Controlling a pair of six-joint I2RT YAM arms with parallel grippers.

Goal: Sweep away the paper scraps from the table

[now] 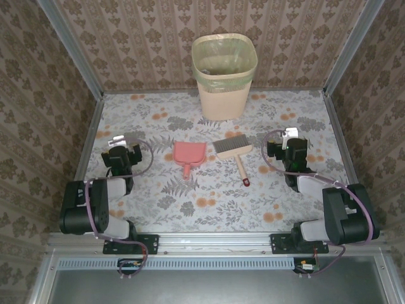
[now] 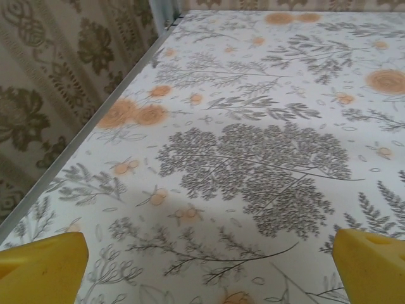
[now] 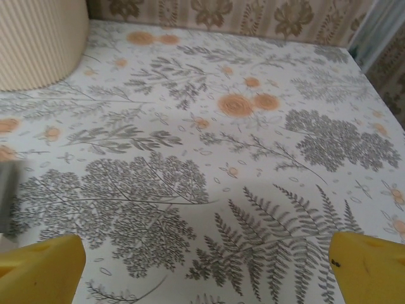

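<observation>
**A:** Biggest first, how do things lie?

**B:** The surface (image 1: 209,218) spreads across the middle of the top view, with flowered cloth bare around the tools. The bin (image 1: 224,76) stands upright at its 12 o'clock edge. The left arm (image 1: 95,202) sits at 8 o'clock and the right arm (image 1: 338,215) at 4 o'clock.

**A:** And the jaws?

**B:** The left jaws are spread wide and empty. Their yellow fingertips (image 2: 38,269) sit in the wrist view's bottom corners with cloth between them. The right jaws are likewise apart, fingertips (image 3: 370,269) holding nothing.

**A:** Tools?

**B:** The brush (image 1: 233,147) lies near the centre, head toward 12 and handle running to 5 o'clock. The dustpan (image 1: 189,154) lies just at its 9 o'clock, not touching it, with its handle toward 6.

**A:** The paper scraps?

**B:** I cannot tell where they lie. Nothing teal, lilac or white stands out from the print. My guess is that the surface is already swept, or that the bits are too small to make out.

**A:** How should the step be done well, then?

**B:** Check the cloth before committing, since white bits would hide against it. If any remain, close the right jaws squarely across the brush handle and the left jaws across the dustpan handle. Keep the pan's lip flat on the cloth and sweep toward 9 o'clock in light strokes so the cloth doesn't ruck. Then tip the pan level over the bin at 12.
</observation>
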